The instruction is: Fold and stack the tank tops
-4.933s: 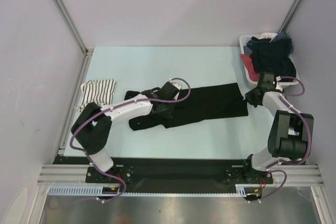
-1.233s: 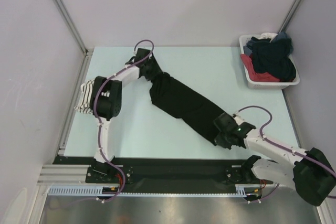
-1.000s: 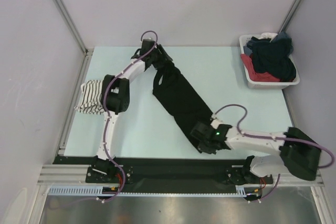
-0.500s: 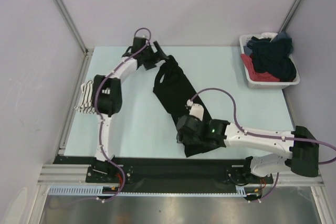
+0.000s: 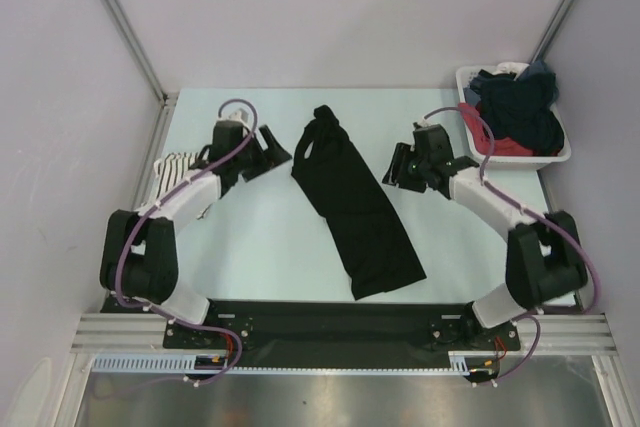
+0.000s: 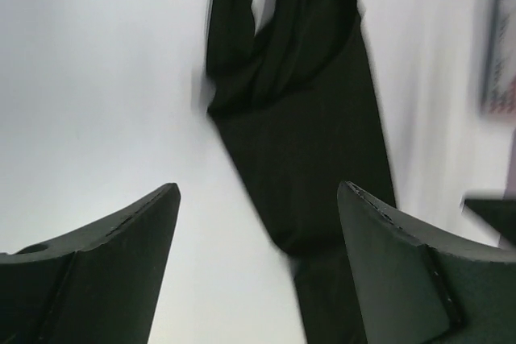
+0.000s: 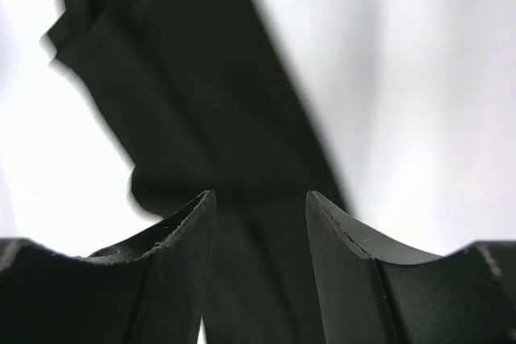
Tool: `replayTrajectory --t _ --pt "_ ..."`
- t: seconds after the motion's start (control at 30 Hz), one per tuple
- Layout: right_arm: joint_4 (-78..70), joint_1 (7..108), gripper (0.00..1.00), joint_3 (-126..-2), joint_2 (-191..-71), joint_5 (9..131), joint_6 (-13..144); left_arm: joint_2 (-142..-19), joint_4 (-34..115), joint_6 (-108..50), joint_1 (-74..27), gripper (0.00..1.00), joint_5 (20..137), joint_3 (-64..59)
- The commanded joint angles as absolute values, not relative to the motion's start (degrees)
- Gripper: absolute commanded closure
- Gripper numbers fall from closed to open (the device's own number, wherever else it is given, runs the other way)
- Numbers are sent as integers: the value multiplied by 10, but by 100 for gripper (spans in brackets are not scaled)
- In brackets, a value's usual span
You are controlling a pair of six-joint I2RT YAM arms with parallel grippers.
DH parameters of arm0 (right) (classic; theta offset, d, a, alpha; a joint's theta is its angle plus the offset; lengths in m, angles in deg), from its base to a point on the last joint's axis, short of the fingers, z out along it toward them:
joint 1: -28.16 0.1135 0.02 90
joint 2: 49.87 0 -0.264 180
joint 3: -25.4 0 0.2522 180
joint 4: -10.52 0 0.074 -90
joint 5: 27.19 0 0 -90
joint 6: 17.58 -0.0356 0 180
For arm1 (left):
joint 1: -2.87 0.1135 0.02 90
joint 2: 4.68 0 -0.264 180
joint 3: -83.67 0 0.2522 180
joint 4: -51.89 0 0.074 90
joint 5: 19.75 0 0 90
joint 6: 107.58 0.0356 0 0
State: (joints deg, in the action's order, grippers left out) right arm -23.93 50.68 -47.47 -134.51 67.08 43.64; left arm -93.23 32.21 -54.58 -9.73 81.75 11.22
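Observation:
The plain black tank top point(image 5: 352, 197) lies flat on the table, stretched on a slant with its straps at the far end and its hem near the front edge. The striped tank top point(image 5: 175, 169) sits folded at the table's left edge, partly hidden by my left arm. My left gripper point(image 5: 272, 154) hovers open just left of the black top's straps, holding nothing. In the left wrist view the black top point(image 6: 298, 118) runs ahead of the open left gripper point(image 6: 258, 192). My right gripper point(image 5: 396, 169) hangs open right of the top. In the right wrist view the right gripper point(image 7: 260, 196) has the black cloth point(image 7: 185, 78) ahead of it.
A white basket point(image 5: 515, 160) heaped with dark and red clothes stands at the back right corner. Metal frame posts and grey walls close in the left, back and right sides. A black rail carrying both arm bases runs along the front edge.
Both grippers have let go of the black tank top, which now lies spread out. My right arm swung from the front of the table to the right; my left arm drew back left.

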Motion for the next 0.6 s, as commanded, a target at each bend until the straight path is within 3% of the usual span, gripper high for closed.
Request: replayTrajectory --t 0.0,0.17,0.37,0.57 --pt "-160 442 47 -508 -1447 799 496 -905 378 -538 -130 16 840 194" --pt "-126 420 46 -581 -1573 871 493 -921 431 -562 -139 24 857 246" --pt "-86 410 45 -630 -1649 915 482 -955 480 -572 -147 20 867 254" --pt "-99 430 54 -672 -1703 881 489 -1028 478 -578 -162 21 861 197"
